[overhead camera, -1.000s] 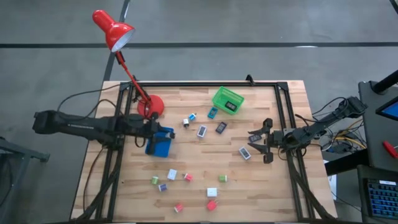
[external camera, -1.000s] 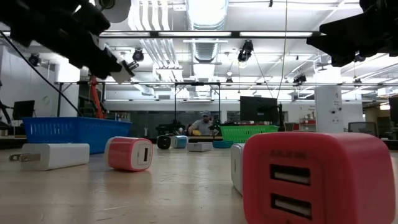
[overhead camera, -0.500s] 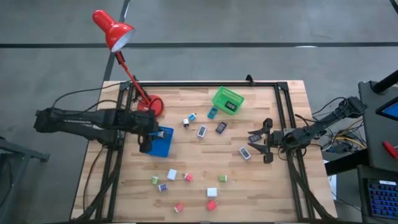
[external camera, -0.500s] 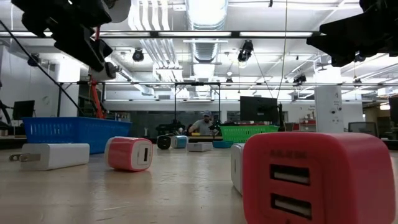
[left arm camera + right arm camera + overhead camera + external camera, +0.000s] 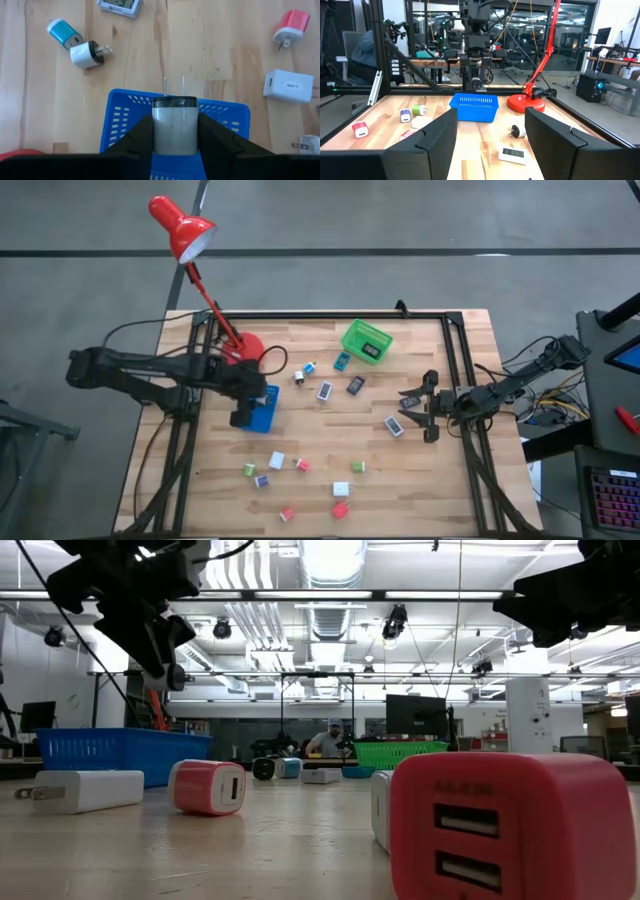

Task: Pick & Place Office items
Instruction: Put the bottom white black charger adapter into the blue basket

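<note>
My left gripper (image 5: pixel 247 406) points steeply down over the blue tray (image 5: pixel 265 418) and is shut on a pale grey wall charger (image 5: pixel 174 127). The charger's two metal prongs (image 5: pixel 173 85) stick out past the fingertips. Small office items lie scattered on the wooden table: a white cube (image 5: pixel 341 489), a red one (image 5: pixel 340 508), a green one (image 5: pixel 358 467) and flat pieces near the middle (image 5: pixel 324 391). My right gripper (image 5: pixel 415 408) hovers open at the table's right side, level, with nothing between its fingers. A flat grey piece (image 5: pixel 393 425) lies close to it. My left gripper pinches the charger by its two opposite side faces (image 5: pixel 156 134) between the two fingers (image 5: pixel 137 137). The fingers come from above, slanting down. The charger is lifted clear above the tray (image 5: pixel 120 115), prongs pointing away from the wrist.
A red desk lamp stands with its base (image 5: pixel 243 350) just behind the blue tray. A green basket (image 5: pixel 366 340) with a dark piece inside stands at the back. A black frame (image 5: pixel 460 350) borders the table. In the low view a red charger (image 5: pixel 510 830) lies close to the camera.
My left gripper has tipped from a slant to steeply downward over the blue tray and sunk a little, staying shut on the charger. The charger has turned with it, so its prongs now point forward over the tray.
</note>
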Tool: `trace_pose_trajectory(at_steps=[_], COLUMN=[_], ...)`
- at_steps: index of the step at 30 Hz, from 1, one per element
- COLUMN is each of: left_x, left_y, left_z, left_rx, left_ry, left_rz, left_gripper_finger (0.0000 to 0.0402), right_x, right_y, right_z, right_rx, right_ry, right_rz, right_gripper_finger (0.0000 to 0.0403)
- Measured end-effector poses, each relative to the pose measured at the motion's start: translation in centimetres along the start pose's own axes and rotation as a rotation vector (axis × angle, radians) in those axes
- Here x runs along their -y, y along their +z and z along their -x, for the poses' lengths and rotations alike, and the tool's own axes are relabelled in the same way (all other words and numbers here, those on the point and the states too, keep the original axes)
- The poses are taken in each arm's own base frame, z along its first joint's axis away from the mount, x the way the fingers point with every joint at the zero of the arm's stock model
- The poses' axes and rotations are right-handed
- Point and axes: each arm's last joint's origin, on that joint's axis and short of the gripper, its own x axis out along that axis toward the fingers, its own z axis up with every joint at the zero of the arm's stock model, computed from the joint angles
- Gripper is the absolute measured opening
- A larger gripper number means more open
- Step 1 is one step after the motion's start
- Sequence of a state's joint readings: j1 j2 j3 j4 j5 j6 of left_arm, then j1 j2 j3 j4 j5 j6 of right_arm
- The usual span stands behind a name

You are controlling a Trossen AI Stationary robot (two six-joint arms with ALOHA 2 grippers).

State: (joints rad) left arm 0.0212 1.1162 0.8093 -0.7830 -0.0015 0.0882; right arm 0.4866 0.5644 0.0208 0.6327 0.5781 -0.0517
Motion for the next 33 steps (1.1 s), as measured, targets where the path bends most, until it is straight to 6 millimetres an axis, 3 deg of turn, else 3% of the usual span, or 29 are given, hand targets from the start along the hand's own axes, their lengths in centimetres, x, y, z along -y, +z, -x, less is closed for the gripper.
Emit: trace_pose_trajectory(at_steps=[26,33], left_x=[0.0,0.1], left_y=[-0.4,-1.2], left_z=[-0.4,-1.4], left_rx=[-0.026,-0.043], left_ry=[-0.001,-0.007], left_rz=[0.0,0.02], left_gripper_finger=[0.012,0.012], right_x=[0.0,0.0], right_y=[0.0,0.0], right_z=[0.0,0.0], right_rx=[0.0,0.0], right_ry=[0.0,0.0], right_rz=[-0.004,-0.004], right_gripper_finger=[0.0223,0.0223])
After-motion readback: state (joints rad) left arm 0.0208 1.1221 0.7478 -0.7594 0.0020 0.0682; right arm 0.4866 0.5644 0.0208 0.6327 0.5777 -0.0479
